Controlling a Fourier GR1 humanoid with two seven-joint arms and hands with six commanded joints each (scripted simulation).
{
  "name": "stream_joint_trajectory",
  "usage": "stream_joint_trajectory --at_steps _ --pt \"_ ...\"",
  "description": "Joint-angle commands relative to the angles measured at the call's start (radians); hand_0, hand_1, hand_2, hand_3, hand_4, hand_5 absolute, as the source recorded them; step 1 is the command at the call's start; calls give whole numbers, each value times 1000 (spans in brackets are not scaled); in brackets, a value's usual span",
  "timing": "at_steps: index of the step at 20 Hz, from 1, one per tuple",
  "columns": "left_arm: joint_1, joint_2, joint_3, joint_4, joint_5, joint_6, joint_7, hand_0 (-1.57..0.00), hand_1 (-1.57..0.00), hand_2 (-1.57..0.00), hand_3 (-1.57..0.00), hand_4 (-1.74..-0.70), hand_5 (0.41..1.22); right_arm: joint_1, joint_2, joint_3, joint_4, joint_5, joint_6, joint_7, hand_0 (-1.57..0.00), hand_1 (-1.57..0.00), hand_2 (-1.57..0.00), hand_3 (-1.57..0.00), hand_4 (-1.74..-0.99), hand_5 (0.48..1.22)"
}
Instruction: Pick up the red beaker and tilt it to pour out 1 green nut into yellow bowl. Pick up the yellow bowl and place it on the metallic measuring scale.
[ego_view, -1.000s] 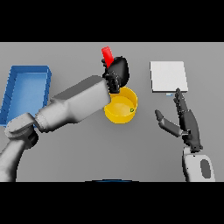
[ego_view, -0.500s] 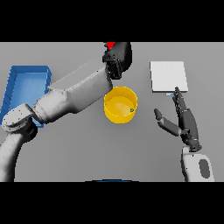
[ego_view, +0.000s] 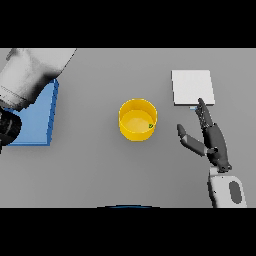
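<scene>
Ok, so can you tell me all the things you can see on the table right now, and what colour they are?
yellow bowl: one, yellow, near the middle of the table, standing alone
green nut: one, green, inside the yellow bowl by its right wall
scale: one, pale grey square plate, far right of the table, nothing on it
tray: one, blue, at the left side, partly hidden by the left arm
table: one, grey, under everything
red beaker: not in view
left arm: one, white and grey, top left corner; its hand is not in view
right hand: one, dark, lower right, fingers straight, holding nothing, just in front of the scale
</scene>
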Motion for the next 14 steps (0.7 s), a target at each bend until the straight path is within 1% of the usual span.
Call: stream_joint_trajectory --at_steps 1,2,3,4,6,7,8,9,10,12,14 --pt "-2 37 99 45 72 -2 52 -1571 -1530 -1528 -1445 -1611 1217 -7 -5 0 10 6 0 8 1 1 1 1 -1292 645" --pt "6 62 174 82 128 15 91 -1571 -1539 -1537 -1435 -1637 1218 -12 -9 0 11 6 0 8 1 1 1 1 -1299 649" --pt "15 85 247 119 188 32 113 -1571 -1545 -1544 -1453 -1658 1218 -18 -10 0 17 10 -2 2 1 1 1 1 -1306 651" --pt "33 108 302 142 235 57 141 -1571 -1550 -1549 -1440 -1674 1219 -11 -9 8 15 11 7 -25 1 1 1 1 -1313 652" --pt "73 147 374 170 295 120 164 -1571 -1558 -1557 -1393 -1698 1220 -25 -8 15 21 31 -5 -30 1 1 1 1 -1307 651" --pt "91 171 411 171 328 146 170 -1571 -1560 -1560 -1400 -1707 1220 -22 -17 16 24 42 -6 -50 1 1 1 1 -1304 653" --pt "114 186 446 170 364 161 178 -1571 -1563 -1562 -1403 -1714 1220 -38 -10 15 34 38 -9 -28 1 1 1 1 -1301 652" --pt "139 201 483 171 399 181 224 -1571 -1564 -1564 -1437 -1719 1220 -37 -13 13 37 36 -7 -32 1 1 1 1 -1298 651" --pt "166 205 502 168 418 203 260 -1571 -1566 -1565 -1398 -1724 1220 -46 -9 12 45 34 -8 -21 1 1 1 1 -1294 649" --pt "243 218 538 148 462 254 308 -1571 -1568 -1567 -1406 -1730 1221 -40 1 13 46 26 -8 -22 1 1 1 1 -1276 651" --pt "322 236 563 123 501 269 348 -1571 -1569 -1569 -1465 -1734 1221 -32 12 22 34 22 -5 -19 1 1 1 1 -1275 656"
